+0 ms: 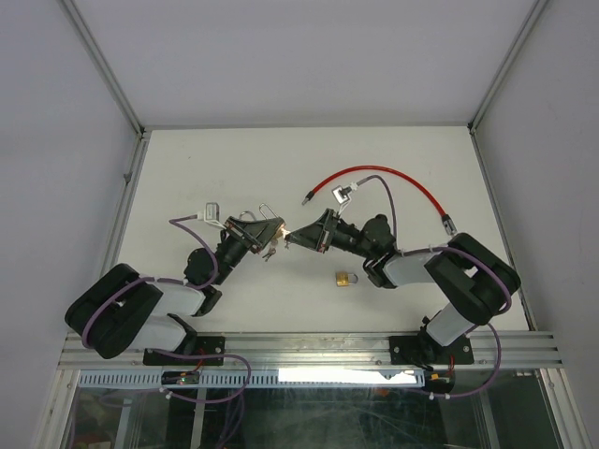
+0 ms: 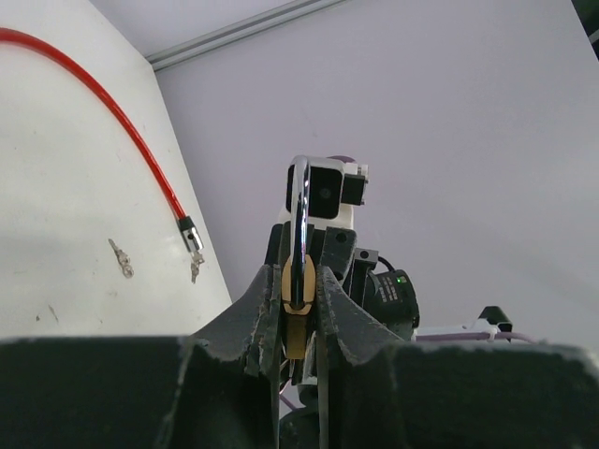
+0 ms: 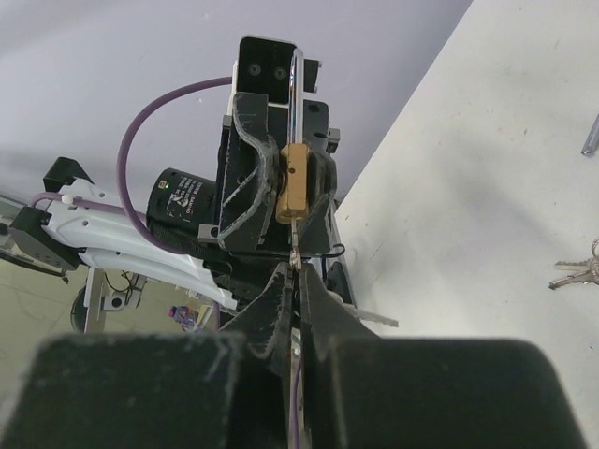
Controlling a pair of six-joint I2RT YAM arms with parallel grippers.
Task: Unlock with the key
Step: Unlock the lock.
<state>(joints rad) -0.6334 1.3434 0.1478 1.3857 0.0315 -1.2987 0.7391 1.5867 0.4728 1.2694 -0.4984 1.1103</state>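
While left tool clamps 1 padlock | 2nd padlock loose | 1 cable

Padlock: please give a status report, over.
Left gripper shut on padlock. Right gripper shut on key, tip at padlock base. Second padlock lies apart, no obstacle.

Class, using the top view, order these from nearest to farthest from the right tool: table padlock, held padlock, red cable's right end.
1. Held padlock, immediately left.
2. Table padlock, right, toward the bases.
3. Red cable's right end, far right.
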